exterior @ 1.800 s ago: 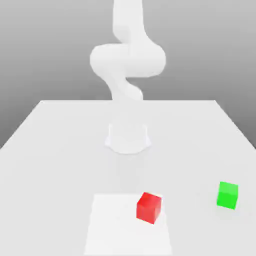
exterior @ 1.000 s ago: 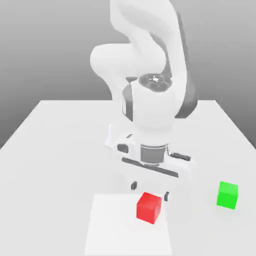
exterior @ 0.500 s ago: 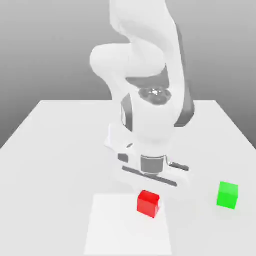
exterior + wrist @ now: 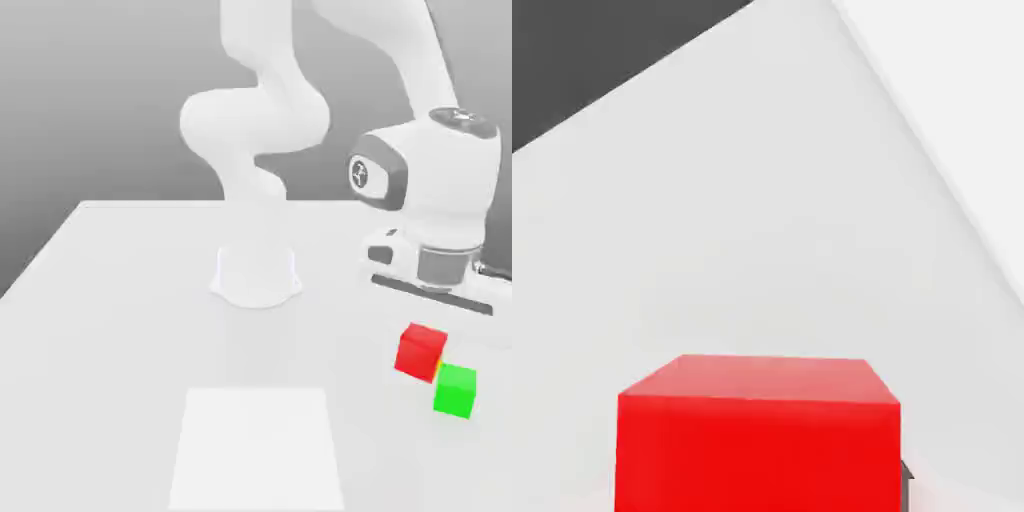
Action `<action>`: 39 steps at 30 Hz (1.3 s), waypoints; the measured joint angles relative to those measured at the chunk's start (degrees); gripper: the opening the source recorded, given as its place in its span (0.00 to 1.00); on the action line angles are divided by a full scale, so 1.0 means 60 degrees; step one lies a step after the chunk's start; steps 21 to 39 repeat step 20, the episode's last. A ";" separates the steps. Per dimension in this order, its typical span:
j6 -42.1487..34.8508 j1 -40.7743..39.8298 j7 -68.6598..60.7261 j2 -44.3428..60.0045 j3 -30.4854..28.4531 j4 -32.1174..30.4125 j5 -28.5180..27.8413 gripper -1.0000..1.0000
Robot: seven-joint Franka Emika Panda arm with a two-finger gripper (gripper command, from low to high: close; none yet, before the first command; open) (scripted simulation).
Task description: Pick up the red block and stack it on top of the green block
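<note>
The gripper point(image 4: 428, 330) is clenched on the red block point(image 4: 420, 351), which is held clear of the table point(image 4: 120, 330), directly beneath the white hand. The green block point(image 4: 455, 390) is seen resting on the table just below the held block, slightly toward the exterior view's right; contact between the two cannot be told. In the hand view the red block point(image 4: 757, 435) is seen close against the camera.
</note>
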 joint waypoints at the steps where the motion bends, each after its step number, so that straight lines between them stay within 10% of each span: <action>1: -0.0081 0.0197 0.0421 -0.0006 0.0134 0.0075 -0.0004 0.00; 9: 0.1252 0.1022 0.2383 0.1681 -0.0410 0.0334 -0.1503 0.00; 10: 0.1435 0.1105 0.2520 0.1891 -0.0529 0.0343 -0.1690 1.00; 39: 0.0794 0.1000 0.2048 0.1170 -0.0303 0.0311 -0.1030 1.00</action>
